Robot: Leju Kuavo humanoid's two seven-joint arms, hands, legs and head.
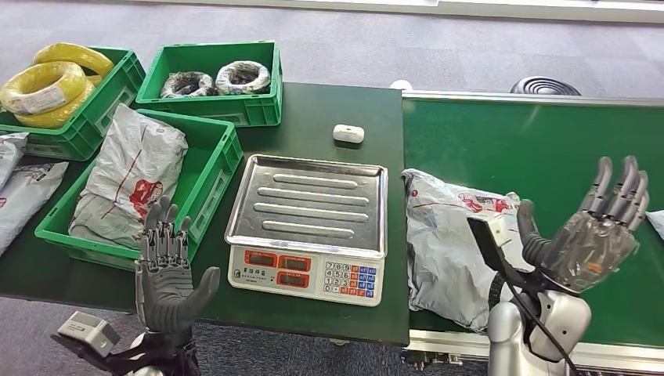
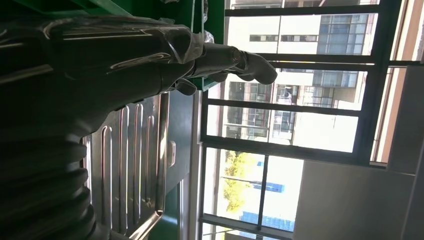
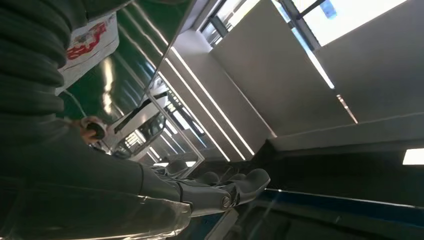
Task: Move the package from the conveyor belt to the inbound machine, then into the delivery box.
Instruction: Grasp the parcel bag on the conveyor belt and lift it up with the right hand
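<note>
Grey plastic mailer package (image 1: 450,243) lies flat at the near left end of the green conveyor belt (image 1: 540,157), its left edge just beside the seam where the belt meets the dark table (image 1: 329,110). You have both hands raised, palms turned away, holding nothing: the right hand (image 1: 593,231) hovers over the belt just right of the package with fingers spread, and the left hand (image 1: 166,274) hangs before the table's near edge, fingers extended and apart. In the right wrist view the right hand's fingers (image 3: 245,182) lie straight, nothing between them.

The weighing scale (image 1: 312,227), presumably the inbound machine, sits immediately left of the package, its ribbed steel tray bare, so your transfer is likely a short leftward carry. Left of the scale, the near green crate (image 1: 211,176) already holds a similar mailer and probably serves as the delivery box. A small white device (image 1: 348,133) lies on the table behind the scale, well off that path. Belt surface right of and beyond the package is open for your approach.
</note>
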